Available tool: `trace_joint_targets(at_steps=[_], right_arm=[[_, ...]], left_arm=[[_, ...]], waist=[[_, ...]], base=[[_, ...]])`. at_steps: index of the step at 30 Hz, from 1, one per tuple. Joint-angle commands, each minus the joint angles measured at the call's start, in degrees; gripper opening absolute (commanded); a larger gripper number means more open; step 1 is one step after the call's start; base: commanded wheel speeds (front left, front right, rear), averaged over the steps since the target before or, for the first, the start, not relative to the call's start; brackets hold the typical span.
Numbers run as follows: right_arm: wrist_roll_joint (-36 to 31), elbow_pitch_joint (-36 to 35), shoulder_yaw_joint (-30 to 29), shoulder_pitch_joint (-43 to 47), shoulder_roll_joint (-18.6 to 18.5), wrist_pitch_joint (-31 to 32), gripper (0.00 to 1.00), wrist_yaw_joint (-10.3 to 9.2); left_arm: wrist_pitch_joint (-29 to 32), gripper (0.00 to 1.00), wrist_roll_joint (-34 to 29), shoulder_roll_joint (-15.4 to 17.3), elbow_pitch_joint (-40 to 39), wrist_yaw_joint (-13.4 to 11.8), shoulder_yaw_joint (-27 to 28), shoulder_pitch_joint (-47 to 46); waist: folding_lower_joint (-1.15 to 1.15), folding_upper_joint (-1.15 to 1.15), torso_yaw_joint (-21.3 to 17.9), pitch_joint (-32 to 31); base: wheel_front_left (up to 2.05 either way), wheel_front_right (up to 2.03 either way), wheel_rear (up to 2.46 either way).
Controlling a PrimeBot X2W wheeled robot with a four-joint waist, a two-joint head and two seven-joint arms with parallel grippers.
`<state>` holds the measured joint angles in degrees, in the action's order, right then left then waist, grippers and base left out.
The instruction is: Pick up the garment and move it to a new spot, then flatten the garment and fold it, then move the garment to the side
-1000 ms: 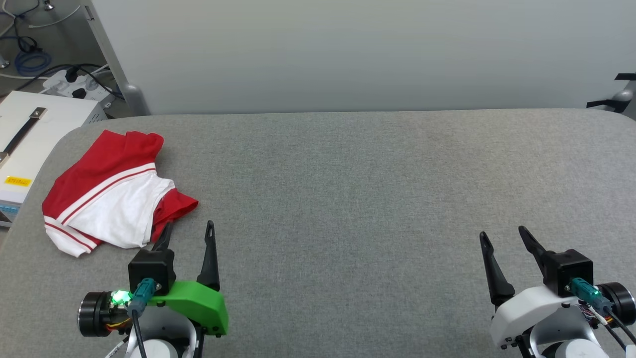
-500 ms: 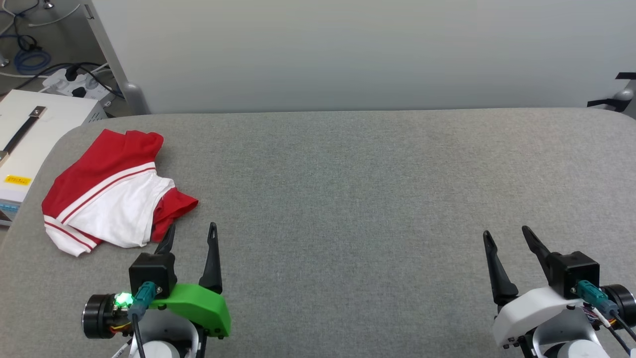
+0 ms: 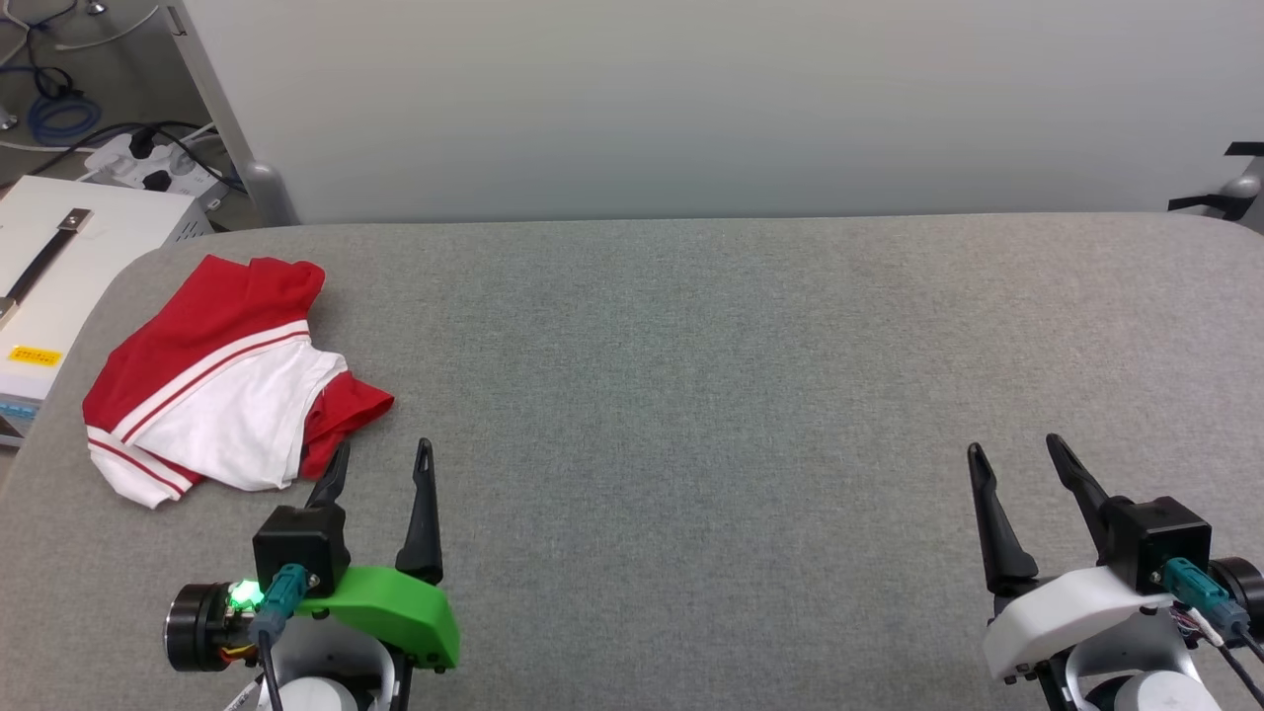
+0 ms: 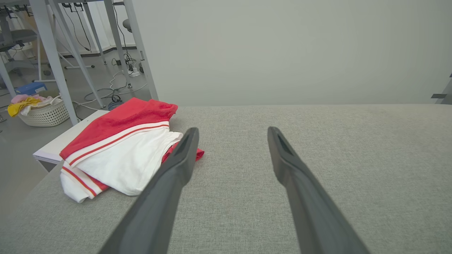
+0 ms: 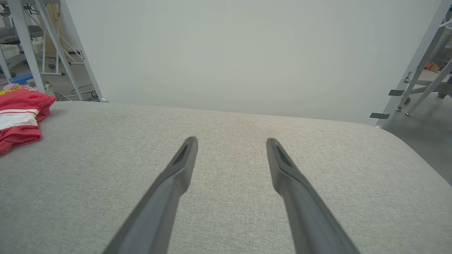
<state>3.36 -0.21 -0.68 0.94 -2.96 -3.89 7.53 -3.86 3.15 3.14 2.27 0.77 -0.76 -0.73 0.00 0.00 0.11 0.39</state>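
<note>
A: Since a second ago the right gripper (image 3: 1014, 444) has edged toward the right side of the head view. The left gripper (image 3: 381, 447) has hardly shifted, and the garment (image 3: 222, 385) lies as it did.

B: Jaws?

A: Both spread wide, with nothing between the fingers. Each hangs over bare table (image 3: 691, 395).

B: Garment: place and look?

A: It's at the table's left end, just ahead and left of the left gripper and well apart from the right one. It's a crumpled heap with a red body. A white sleeve lies on top, with red-and-white striped trim along its edges.

B: Anything hidden or unclear?

A: It's folded over itself, so its front is hidden. The left gripper's outer finger crosses the red hem in the head and left wrist views. It isn't touching, but held well above. The right wrist view cuts the garment off at its left edge. The frame cuts off a white box (image 3: 49, 286) beside the table.
</note>
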Motion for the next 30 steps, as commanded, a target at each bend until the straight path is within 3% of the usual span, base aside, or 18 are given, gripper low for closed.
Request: trace_joint_targets(at_steps=[1, 30], right_arm=[[0.88, -0.42, -0.13, -0.09, 0.03, -0.77, 1.00, -0.01], [2.32, 1.42, -0.36, 0.12, 0.04, -4.16, 1.00, -0.02]], left_arm=[[-0.65, 1.00, 0.92, -0.08, -0.15, 0.33, 0.01, 0.26], [-4.09, 1.00, 3.05, -0.14, 2.30, 1.52, -1.40, 0.49]], waist=[[0.00, 0.00, 0.01, 0.01], [0.00, 0.00, 0.24, 0.72]], base=[[0.00, 0.00, 0.00], [0.00, 0.00, 0.00]])
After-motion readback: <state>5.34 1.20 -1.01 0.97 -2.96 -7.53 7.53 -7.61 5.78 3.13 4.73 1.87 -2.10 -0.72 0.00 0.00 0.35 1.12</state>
